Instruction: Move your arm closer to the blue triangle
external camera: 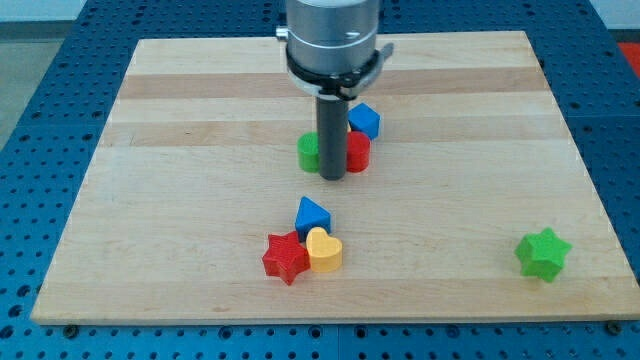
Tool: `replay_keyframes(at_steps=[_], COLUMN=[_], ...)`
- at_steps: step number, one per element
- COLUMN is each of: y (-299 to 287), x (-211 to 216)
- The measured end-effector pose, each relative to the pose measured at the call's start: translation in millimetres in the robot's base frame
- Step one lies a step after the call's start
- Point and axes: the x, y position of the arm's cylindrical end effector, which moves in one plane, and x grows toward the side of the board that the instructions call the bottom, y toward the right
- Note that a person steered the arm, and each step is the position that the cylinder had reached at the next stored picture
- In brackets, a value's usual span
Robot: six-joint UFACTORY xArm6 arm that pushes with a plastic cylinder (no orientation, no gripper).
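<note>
Currently, my tip is seen at the rod's lower end, set down among an upper cluster: a green block at its left, a red block at its right and a blue cube just behind. No gripper is carried, so no opening or closing can be told. The blue triangle is found below the tip, well apart, touching a yellow heart beside a red star. A green star is placed far right on the wooden board.

Green star, red star, yellow heart
</note>
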Motion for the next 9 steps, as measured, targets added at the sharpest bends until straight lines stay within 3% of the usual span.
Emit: replay_keyframes(at_steps=[1, 3, 4, 7, 9], y=[-17.7, 25.6, 35.1, 33.2, 33.2], x=[-18.5, -57.2, -53.1, 15.7, 38.8])
